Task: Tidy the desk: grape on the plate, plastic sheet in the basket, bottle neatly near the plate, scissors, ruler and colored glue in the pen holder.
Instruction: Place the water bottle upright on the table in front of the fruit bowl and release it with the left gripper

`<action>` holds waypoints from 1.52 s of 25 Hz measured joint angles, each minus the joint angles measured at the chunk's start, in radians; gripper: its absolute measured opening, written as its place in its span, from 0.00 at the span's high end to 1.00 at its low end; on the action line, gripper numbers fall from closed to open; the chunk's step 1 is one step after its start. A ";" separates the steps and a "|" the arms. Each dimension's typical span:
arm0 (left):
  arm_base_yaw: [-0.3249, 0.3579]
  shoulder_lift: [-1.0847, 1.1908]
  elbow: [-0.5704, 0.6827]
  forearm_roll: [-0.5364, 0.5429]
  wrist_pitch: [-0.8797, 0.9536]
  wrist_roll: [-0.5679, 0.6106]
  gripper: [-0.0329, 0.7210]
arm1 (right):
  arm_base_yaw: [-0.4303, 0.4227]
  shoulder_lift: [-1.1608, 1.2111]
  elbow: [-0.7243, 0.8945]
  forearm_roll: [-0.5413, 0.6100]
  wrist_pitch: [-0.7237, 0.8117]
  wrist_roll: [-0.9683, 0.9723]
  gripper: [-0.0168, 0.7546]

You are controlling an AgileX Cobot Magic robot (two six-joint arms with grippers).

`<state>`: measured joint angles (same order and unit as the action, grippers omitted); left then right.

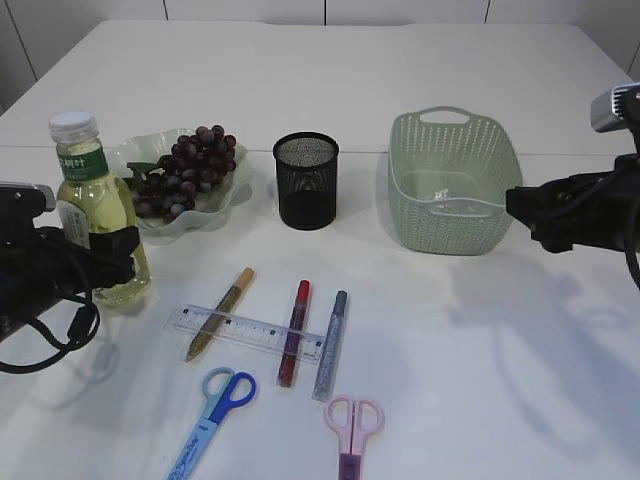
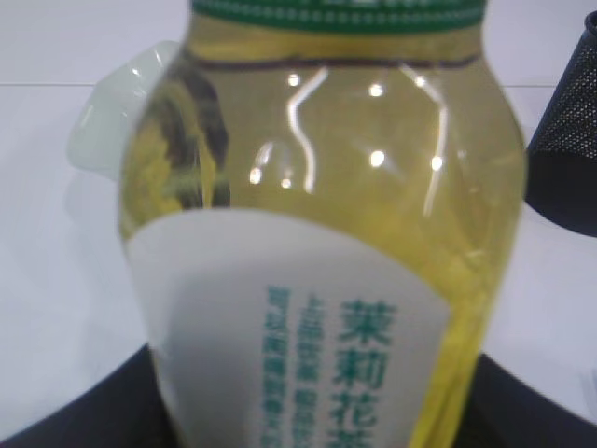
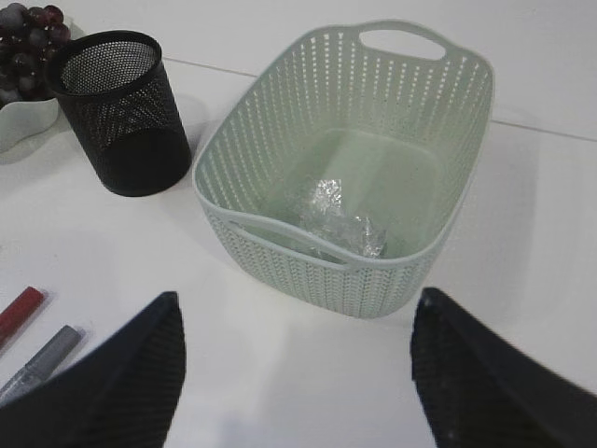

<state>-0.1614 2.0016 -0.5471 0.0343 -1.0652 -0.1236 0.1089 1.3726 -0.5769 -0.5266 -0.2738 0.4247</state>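
My left gripper [image 1: 105, 250] is shut on the bottle [image 1: 95, 200] of yellow tea, which stands upright just left of the plate [image 1: 125, 150]; the bottle [image 2: 317, 233] fills the left wrist view. Dark grapes [image 1: 185, 165] lie on the plate. A crumpled plastic sheet [image 3: 336, 219] sits inside the green basket [image 3: 308, 271]. My right gripper [image 3: 297, 308] hangs open and empty before the basket. On the table lie a clear ruler [image 1: 245, 332], gold [image 1: 220, 312], red [image 1: 294, 332] and silver [image 1: 331, 343] glue pens, blue scissors [image 1: 215, 405] and pink scissors [image 1: 352, 425]. The black mesh pen holder [image 1: 306, 180] looks empty.
The glue pens lie across the ruler, in front of the pen holder. Both pairs of scissors sit at the table's front edge. The basket [image 1: 450, 180] stands right of the pen holder, with my right gripper [image 1: 530, 215] at its right side.
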 joint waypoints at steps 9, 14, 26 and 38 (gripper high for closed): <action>0.000 0.002 -0.002 -0.001 0.000 0.004 0.41 | 0.000 0.000 0.000 0.000 0.000 -0.002 0.22; 0.000 0.025 -0.006 -0.001 -0.014 0.005 0.41 | 0.000 0.000 0.000 0.000 0.000 -0.002 0.22; 0.000 0.031 -0.007 0.001 -0.025 0.009 0.40 | 0.000 0.000 0.000 0.000 -0.007 -0.004 0.22; 0.000 0.031 -0.007 0.020 -0.025 0.009 0.33 | 0.000 0.000 0.000 0.000 -0.023 -0.007 0.22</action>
<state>-0.1614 2.0327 -0.5546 0.0546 -1.0906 -0.1149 0.1089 1.3726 -0.5769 -0.5266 -0.2964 0.4178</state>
